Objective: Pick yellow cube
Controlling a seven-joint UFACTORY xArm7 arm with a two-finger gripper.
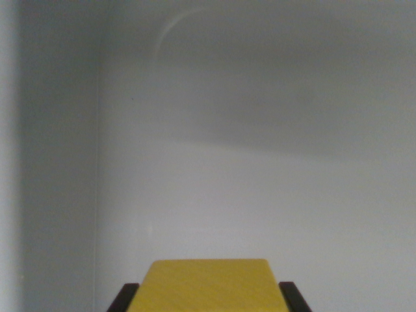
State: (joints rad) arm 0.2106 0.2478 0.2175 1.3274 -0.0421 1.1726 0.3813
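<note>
Pale grey surface [260, 195] fills the wrist view; nearest, at the bottom edge, the yellow cube [208, 286] sits squarely between the gripper [208, 300], dark fingertips [125, 299] flanking both sides, seemingly closed on it, nothing beyond

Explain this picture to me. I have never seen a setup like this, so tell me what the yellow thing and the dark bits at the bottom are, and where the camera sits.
There is only one picture, taken by a camera mounted on the wrist of a robot arm, looking out past its own gripper. The gripper is the arm's pincer. The two dark pieces at the bottom edge are its fingers, one on each side. The yellow cube sits between them, and they appear to press against its sides, so it looks gripped. The contact itself is at the frame's edge, so that is a judgement. Everything else is a plain pale grey surface with soft shadows. Nothing lies on it in view. The cube is lifted, no longer resting.
</note>
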